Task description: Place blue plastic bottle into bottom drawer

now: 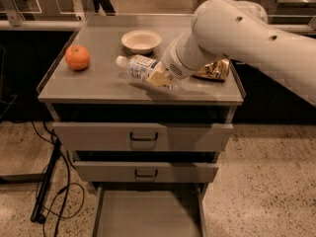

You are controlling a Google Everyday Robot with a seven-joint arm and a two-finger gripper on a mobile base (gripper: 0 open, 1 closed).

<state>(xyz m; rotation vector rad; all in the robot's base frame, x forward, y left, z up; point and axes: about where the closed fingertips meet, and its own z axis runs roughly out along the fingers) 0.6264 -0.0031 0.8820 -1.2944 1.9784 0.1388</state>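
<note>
The blue plastic bottle [139,67] lies on its side on the cabinet top [94,85], white cap pointing left, just in front of the bowl. My gripper [160,77] comes in from the right on the big white arm [237,31]. Its tan fingers [157,76] are closed around the bottle's base end. The bottom drawer [148,214] is pulled open at the foot of the cabinet, its flat grey floor bare.
An orange [77,57] sits at the left of the top. A white bowl [141,41] stands at the back middle. A gold foil bag [213,70] lies at the right, partly behind the arm. The two upper drawers [143,137] are shut. Cables [49,191] lie on the floor at left.
</note>
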